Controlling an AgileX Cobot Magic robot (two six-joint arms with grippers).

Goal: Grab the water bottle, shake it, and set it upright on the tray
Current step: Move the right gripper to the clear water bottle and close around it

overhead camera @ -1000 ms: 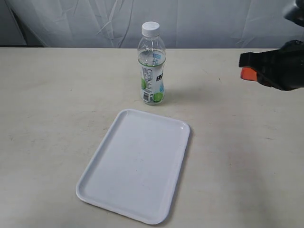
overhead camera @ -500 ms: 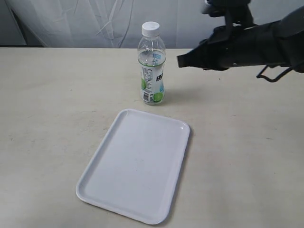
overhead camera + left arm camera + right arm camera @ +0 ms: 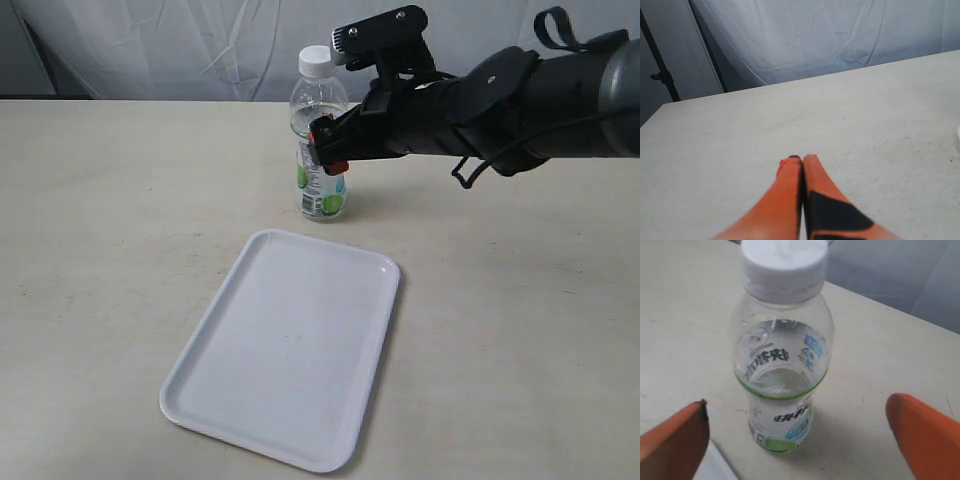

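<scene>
On scuffed beige tabletop (image 3: 120, 220), tray (image 3: 285, 345), water bottle (image 3: 318, 103), white curtain (image 3: 180, 45) behind

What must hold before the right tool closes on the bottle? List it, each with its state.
1. The bottle stands upright, cap on: ok.
2. The right tool is open: ok.
3. Its fingers flank the bottle: ok.
4. The bottle sits deep enough between them: cannot tell.
5. The tray has nothing on it: ok.
6. The left tool is shut and absent from the exterior view: ok.
</scene>
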